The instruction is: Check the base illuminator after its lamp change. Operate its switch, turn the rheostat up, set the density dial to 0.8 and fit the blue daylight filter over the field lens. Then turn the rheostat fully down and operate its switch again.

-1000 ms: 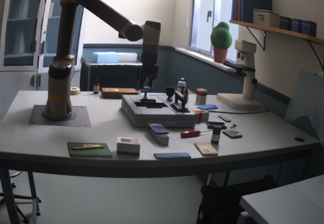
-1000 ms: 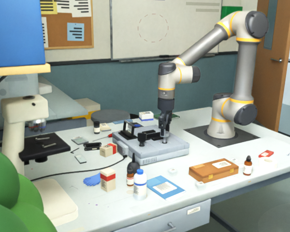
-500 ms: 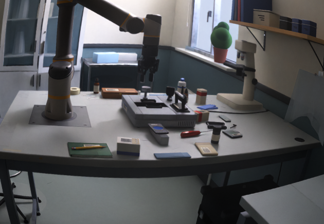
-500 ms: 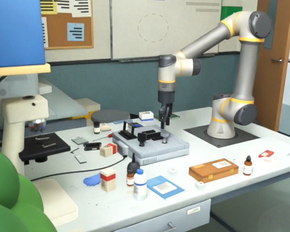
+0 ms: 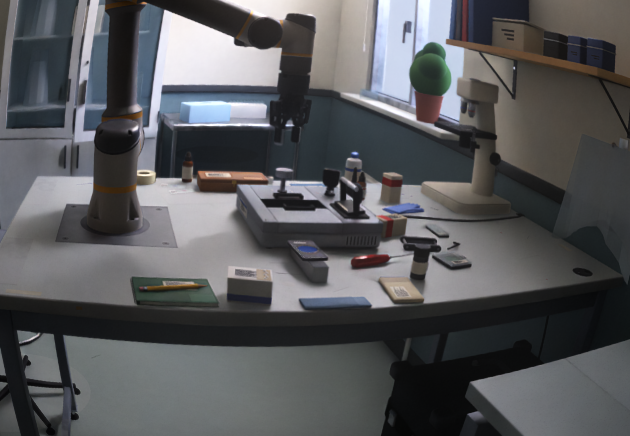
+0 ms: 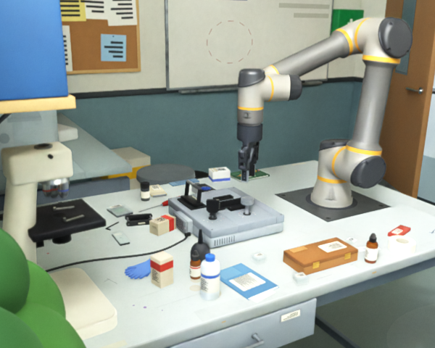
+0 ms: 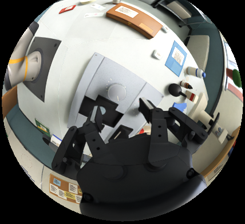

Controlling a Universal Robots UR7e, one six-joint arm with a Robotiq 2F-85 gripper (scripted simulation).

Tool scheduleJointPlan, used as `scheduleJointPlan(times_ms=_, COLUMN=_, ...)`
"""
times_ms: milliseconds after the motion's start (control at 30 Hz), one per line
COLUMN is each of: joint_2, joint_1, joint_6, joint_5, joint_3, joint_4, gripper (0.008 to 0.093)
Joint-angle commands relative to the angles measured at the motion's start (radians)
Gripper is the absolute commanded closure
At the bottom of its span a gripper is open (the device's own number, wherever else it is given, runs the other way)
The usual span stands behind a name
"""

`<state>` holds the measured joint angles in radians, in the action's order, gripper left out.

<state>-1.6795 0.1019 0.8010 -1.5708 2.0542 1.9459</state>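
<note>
At the middle of the bench sits the grey base illuminator (image 5: 305, 216) (image 6: 231, 219) (image 7: 111, 99). On its top stand a grey knob (image 5: 283, 172) (image 6: 248, 202) (image 7: 116, 91) and a black knob (image 5: 331, 175) (image 6: 212, 205). Between them lies a dark recessed opening (image 5: 295, 204) (image 7: 98, 111). A black bracket (image 5: 351, 195) (image 6: 193, 191) stands at the illuminator's window side. A blue filter in a dark frame (image 5: 307, 250) rests on a grey block in front of the illuminator. My gripper (image 5: 290, 134) (image 6: 248, 168) (image 7: 121, 116) hangs well above the grey knob. It is open and holds nothing.
An orange case (image 5: 231, 180) (image 6: 320, 255) lies behind the illuminator. A red screwdriver (image 5: 373, 260), an eyepiece (image 5: 420, 259), small boxes (image 5: 249, 283) and a green notebook (image 5: 174, 290) crowd the front of the bench. A microscope (image 5: 473, 157) stands by the window.
</note>
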Motion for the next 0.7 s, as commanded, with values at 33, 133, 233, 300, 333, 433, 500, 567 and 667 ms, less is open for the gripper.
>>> scheduleJointPlan(times_ms=33, joint_2=-0.004, joint_1=0.000, joint_6=0.000, joint_5=0.000, joint_3=-0.008, joint_4=-0.012, gripper=0.0334)
scheduleJointPlan(times_ms=133, joint_2=-0.010, joint_1=0.000, joint_6=0.000, joint_5=0.000, joint_3=-0.020, joint_4=-0.029, gripper=0.0334)
scheduleJointPlan(times_ms=233, joint_2=-0.015, joint_1=0.000, joint_6=0.000, joint_5=0.000, joint_3=-0.031, joint_4=-0.045, gripper=0.0334)
scheduleJointPlan(times_ms=300, joint_2=-0.017, joint_1=0.000, joint_6=0.000, joint_5=0.000, joint_3=-0.037, joint_4=-0.054, gripper=0.0334)
scheduleJointPlan(times_ms=333, joint_2=-0.019, joint_1=0.000, joint_6=0.000, joint_5=0.000, joint_3=-0.040, joint_4=-0.058, gripper=0.0334)
scheduleJointPlan(times_ms=433, joint_2=-0.021, joint_1=0.000, joint_6=0.000, joint_5=0.000, joint_3=-0.048, joint_4=-0.069, gripper=0.0334)
scheduleJointPlan(times_ms=500, joint_2=-0.023, joint_1=0.000, joint_6=0.000, joint_5=0.000, joint_3=-0.052, joint_4=-0.074, gripper=0.0334)
scheduleJointPlan(times_ms=567, joint_2=-0.024, joint_1=0.000, joint_6=0.000, joint_5=0.000, joint_3=-0.055, joint_4=-0.079, gripper=0.0334)
scheduleJointPlan(times_ms=667, joint_2=-0.026, joint_1=0.000, joint_6=0.000, joint_5=0.000, joint_3=-0.059, joint_4=-0.083, gripper=0.0334)
